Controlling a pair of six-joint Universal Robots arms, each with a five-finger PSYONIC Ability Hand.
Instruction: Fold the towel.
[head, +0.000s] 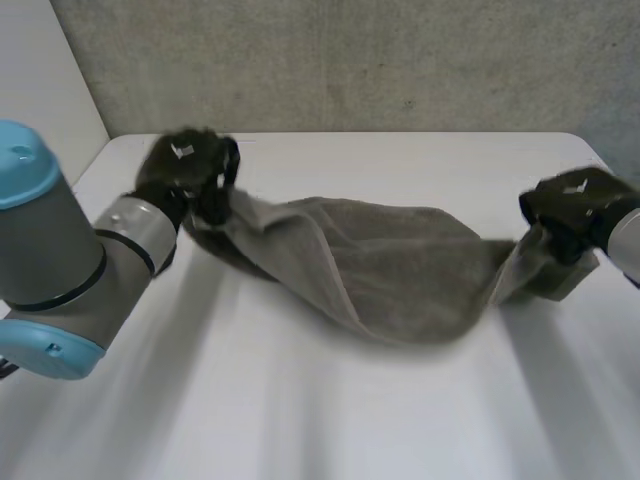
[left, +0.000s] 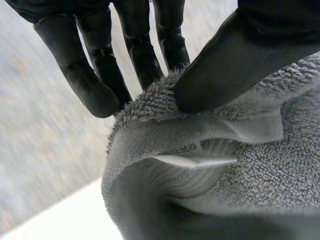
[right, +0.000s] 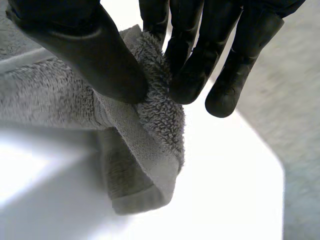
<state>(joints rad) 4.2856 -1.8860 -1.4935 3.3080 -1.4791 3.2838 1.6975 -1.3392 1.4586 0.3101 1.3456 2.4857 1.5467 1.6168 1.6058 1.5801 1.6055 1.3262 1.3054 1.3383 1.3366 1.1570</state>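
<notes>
Head view: my left hand (head: 188, 172) has one end of the towel (head: 385, 265) and my right hand (head: 572, 205) the other end, both pinched shut on it. The cloth sags btwn them like a sling, over the middle of the counter (head: 300, 420). Its low belly looks to be brushing the top, but I can't tell for sure. It's grey-brown terry, bunched lengthwise, w/ one long edge lapped over in a slanting ridge.

Left wrist view: my thumb (left: 235, 55) presses the towel's edge against my fingers (left: 172, 42), and the outer fingers stand straight just beside the cloth. The pile is thick and looped. A flat hem runs under my thumb, w/ a small printed label (left: 187, 148) sewn in; its text is too small to read.

Right wrist view: the thumb and fingers of my right hand close on a corner. A smoother woven hem band hangs down past my fingertips, over the counter.

Handling, my guess: it's soft and limp w/ no stiffness at all, so whatever I don't hold will droop. It seems light to moderate in weight. The loops look grippy, not slippery, so a plain pinch should do, and nothing here can break. The best hold is at corners or along the hem, where the weave is firm, w/ the hands kept well apart so the edge stays taut.
</notes>
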